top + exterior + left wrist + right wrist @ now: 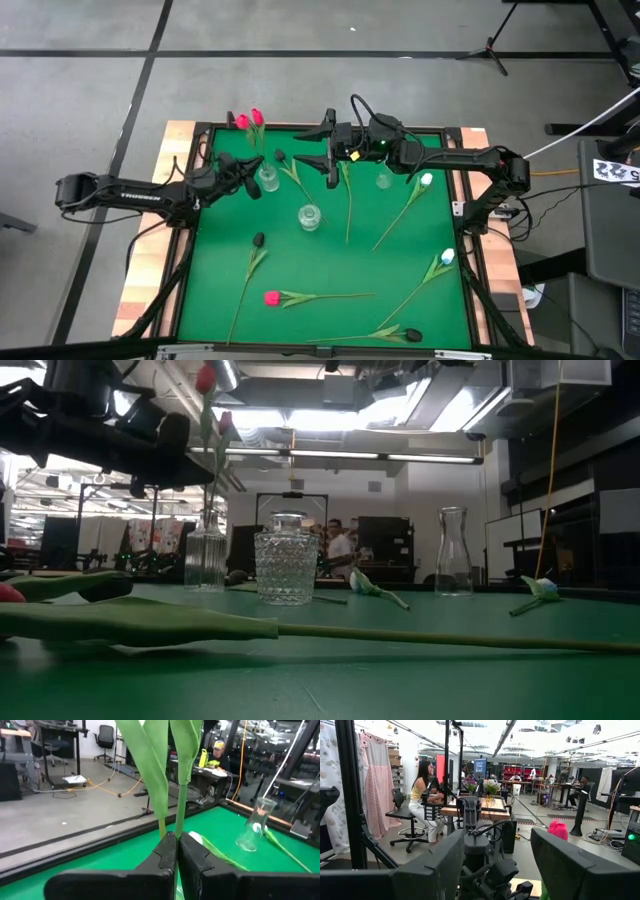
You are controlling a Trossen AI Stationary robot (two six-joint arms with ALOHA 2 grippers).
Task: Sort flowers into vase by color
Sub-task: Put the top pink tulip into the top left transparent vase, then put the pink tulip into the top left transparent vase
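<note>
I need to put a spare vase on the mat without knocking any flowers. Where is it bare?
Bare green lies along the left edge beside the black tulip, and between the middle vase and the pink tulip. The back is crowded: both end effectors and two vases.

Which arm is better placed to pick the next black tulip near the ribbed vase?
Right. Right gripper hangs open beside the black tulip; left gripper is shut on a pink tulip at the ribbed vase.

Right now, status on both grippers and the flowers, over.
Left gripper shut on a pink tulip's stem at the ribbed vase. Right gripper open, hovering far side. Seven tulips loose on the felt.
</note>
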